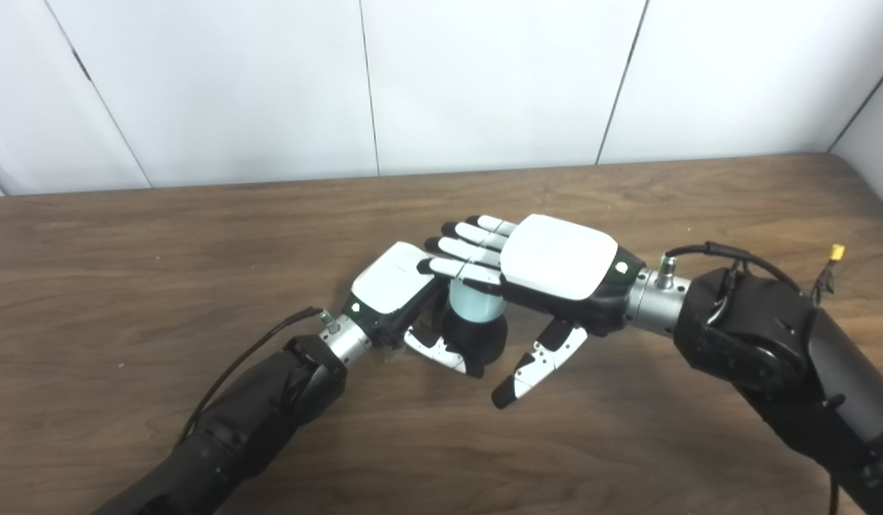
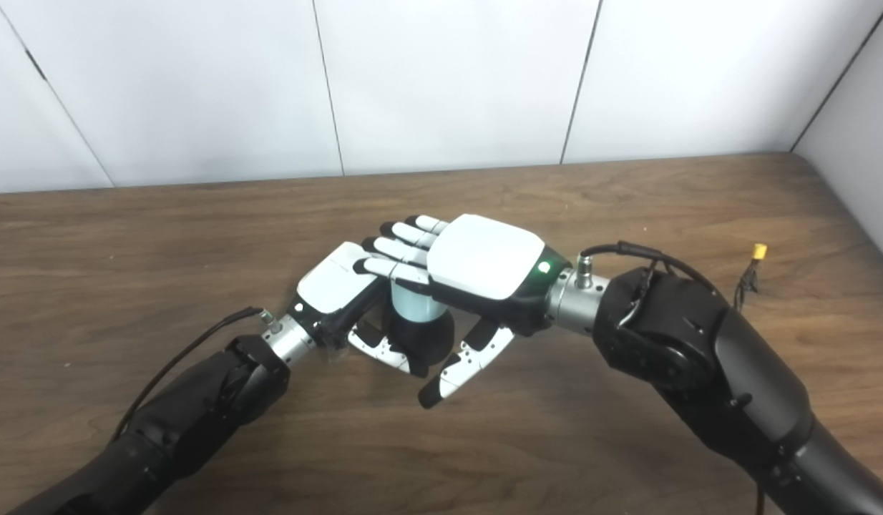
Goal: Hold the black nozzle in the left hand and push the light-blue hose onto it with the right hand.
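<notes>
Black nozzle, left eye view: the black nozzle sits low in the left hand, just above the wooden worktop, with the thumb curled round its near side.
Light-blue hose, left eye view: the light-blue hose stands directly on top of the nozzle, touching it; its upper end is hidden under the right hand.
Right-hand fingers, left eye view: the fingers lie flat and nearly straight across the hose top, thumb hanging free below, so it presses rather than clasps.
Axis, left eye view: hose and nozzle share a near-upright long axis, hose end pointing down into the nozzle.
Left-hand grip, right eye view: closed round the nozzle; the far fingers are hidden behind it.
Seating, right eye view: a short stretch of hose shows between the right palm and the nozzle; how deep it is seated cannot be told.
Doing the step well: judged from this, press straight down along the shared axis, keep the left hand steady as the counter-hold, and avoid sideways lean that would cock the hose.
</notes>
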Action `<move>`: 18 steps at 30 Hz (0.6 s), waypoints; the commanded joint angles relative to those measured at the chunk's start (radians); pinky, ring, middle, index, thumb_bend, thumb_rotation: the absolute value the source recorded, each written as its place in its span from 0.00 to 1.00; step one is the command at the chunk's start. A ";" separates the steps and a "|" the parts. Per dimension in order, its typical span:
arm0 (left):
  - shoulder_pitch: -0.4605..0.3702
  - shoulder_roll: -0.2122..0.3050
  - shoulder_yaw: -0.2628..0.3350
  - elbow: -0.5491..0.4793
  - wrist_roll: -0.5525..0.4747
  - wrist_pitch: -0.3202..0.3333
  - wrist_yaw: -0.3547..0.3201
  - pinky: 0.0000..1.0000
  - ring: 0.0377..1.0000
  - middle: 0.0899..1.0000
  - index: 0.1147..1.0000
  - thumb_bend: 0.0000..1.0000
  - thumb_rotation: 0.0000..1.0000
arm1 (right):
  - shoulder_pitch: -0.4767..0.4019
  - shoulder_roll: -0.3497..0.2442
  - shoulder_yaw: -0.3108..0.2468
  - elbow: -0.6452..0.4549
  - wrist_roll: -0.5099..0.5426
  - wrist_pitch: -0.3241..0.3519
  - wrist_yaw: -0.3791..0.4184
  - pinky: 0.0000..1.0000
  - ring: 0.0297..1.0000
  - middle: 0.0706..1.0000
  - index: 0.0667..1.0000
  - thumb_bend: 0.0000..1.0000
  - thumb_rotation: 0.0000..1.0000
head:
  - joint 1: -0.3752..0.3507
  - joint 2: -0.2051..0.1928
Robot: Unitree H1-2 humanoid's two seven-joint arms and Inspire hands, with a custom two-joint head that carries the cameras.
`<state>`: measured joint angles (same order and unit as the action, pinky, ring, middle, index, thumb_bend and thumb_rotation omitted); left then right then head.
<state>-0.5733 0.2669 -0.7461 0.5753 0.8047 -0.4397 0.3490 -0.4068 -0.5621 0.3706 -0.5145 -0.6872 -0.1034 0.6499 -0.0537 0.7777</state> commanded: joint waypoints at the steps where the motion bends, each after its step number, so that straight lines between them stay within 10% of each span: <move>1: 0.180 0.018 -0.077 0.093 0.077 0.044 -0.103 0.29 0.35 0.38 0.46 0.50 0.00 | 0.041 0.046 -0.042 0.020 0.108 0.076 -0.002 0.92 1.00 1.00 1.00 0.78 0.81 | -0.001 0.000; 6: 0.176 0.018 -0.076 0.102 0.070 0.037 -0.109 0.30 0.36 0.37 0.46 0.50 0.00 | 0.021 0.270 -0.302 0.030 0.405 0.335 -0.164 0.84 1.00 1.00 1.00 0.77 0.51 | -0.005 -0.008; 9: 0.175 0.017 -0.077 0.105 0.073 0.034 -0.103 0.31 0.36 0.37 0.46 0.50 0.00 | -0.021 0.338 -0.416 0.048 0.475 0.407 -0.228 0.87 1.00 1.00 1.00 0.82 0.55 | -0.005 -0.008; 18: 0.178 0.014 -0.074 0.093 0.072 0.045 -0.112 0.28 0.35 0.37 0.46 0.50 0.00 | -0.046 0.412 -0.566 0.116 0.643 0.515 -0.345 1.00 1.00 1.00 1.00 0.89 0.42 | -0.002 -0.006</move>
<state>-0.5762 0.2630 -0.7462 0.5741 0.8080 -0.4396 0.3466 -0.4304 -0.1536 -0.1821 -0.3895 -0.1009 0.4111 0.3317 -0.0552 0.7716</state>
